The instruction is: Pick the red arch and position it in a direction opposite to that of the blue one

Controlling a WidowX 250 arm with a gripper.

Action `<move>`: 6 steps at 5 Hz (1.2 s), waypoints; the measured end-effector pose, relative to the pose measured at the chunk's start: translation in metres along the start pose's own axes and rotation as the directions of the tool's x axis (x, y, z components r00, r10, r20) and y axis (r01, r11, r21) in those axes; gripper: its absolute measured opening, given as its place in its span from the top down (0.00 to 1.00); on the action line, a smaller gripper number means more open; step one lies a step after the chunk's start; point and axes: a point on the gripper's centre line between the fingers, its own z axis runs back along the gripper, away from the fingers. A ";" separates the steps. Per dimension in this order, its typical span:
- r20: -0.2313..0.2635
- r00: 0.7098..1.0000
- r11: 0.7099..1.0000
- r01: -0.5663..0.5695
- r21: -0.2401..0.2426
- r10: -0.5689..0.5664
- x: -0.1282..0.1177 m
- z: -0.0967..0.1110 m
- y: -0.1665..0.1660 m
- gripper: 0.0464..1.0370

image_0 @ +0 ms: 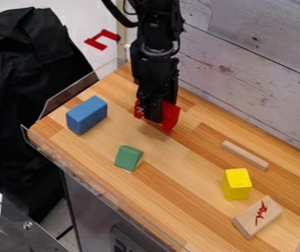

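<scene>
Claw (153,117): at red arch (171,116); grip state cannot be determined.
Marking: red script (262,210), upper face of wooden block (249,224).
Arm (156,59): near-vertical, pointing down over desk (178,184).

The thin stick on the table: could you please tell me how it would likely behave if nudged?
The thin stick would probably slide or swivel rather than tip, since it lies flat along its length. Its straight edges suggest that it is stiff, and its slim shape that it is light.
</scene>
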 end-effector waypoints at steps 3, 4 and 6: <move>0.037 0.998 0.998 0.061 -0.025 -0.060 0.003 -0.020 -0.003 0.46; 0.042 0.996 0.996 0.086 -0.030 -0.084 0.004 -0.022 -0.003 0.46; -0.002 0.987 0.987 0.159 -0.017 -0.159 0.000 -0.024 0.002 0.10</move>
